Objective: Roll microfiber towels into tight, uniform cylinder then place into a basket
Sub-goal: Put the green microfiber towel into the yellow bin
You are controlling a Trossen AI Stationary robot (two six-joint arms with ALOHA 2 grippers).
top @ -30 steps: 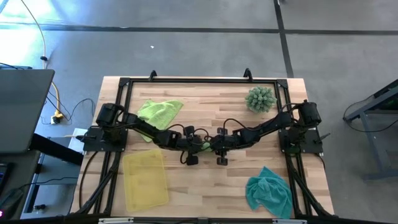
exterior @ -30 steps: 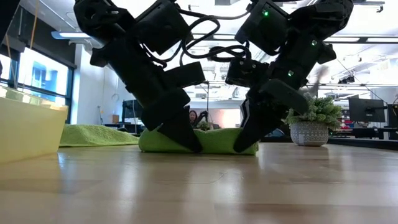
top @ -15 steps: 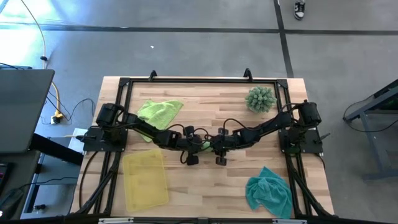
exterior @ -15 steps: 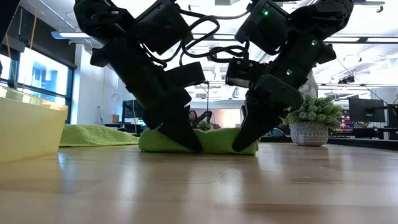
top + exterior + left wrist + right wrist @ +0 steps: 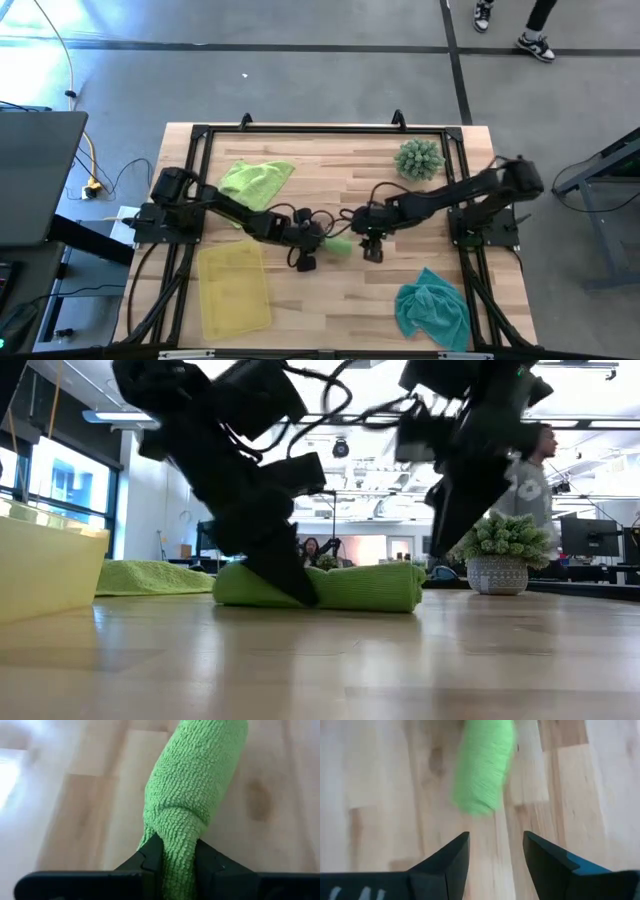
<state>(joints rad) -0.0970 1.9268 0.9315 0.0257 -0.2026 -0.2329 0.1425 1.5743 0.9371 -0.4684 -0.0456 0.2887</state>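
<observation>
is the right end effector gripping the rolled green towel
No: in the right wrist view the right end effector is open with bare table between its fingers, and the rolled green towel lies ahead of it, clear of both.

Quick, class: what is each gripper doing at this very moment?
Left gripper: shut on the rolled green towel.
Right gripper: open, holding nothing, off the roll's far end.

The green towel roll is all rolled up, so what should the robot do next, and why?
Probably lift it toward the basket. The left gripper is shut on one end of the rolled towel, the right gripper has its jaws open off the roll, and the basket lies nearby.
</observation>
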